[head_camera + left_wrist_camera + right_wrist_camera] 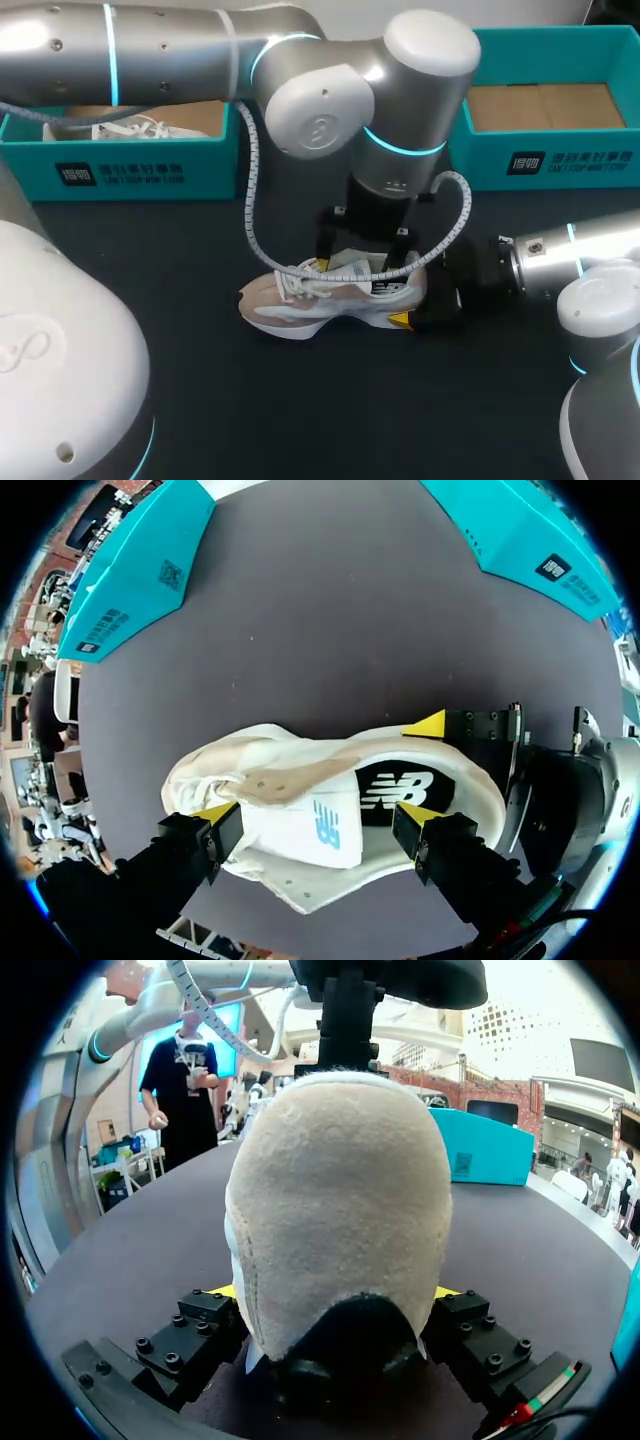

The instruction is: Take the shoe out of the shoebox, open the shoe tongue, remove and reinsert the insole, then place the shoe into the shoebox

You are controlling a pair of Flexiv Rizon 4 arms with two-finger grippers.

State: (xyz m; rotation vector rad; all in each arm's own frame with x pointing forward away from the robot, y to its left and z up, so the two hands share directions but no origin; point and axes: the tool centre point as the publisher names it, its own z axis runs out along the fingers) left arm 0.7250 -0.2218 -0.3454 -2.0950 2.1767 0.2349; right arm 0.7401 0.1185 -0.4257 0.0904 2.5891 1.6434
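Two teal boxes stood along the table's (300,420) far edge, each with white print on its front wall that was too small to make out. The left box (120,165) in the far-left corner held one white shoe (130,128), and the right box (560,160) sat in the far-right corner. One beige-and-white shoe (320,300) with a logo on its tongue lay mid-table, toe leftward. The left gripper (365,262) hung over its opening with fingers spread and clasping nothing, while the right gripper (335,1300) clamped its heel from both sides.

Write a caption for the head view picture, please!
Left tool above the shoe; right tool grips its heel.
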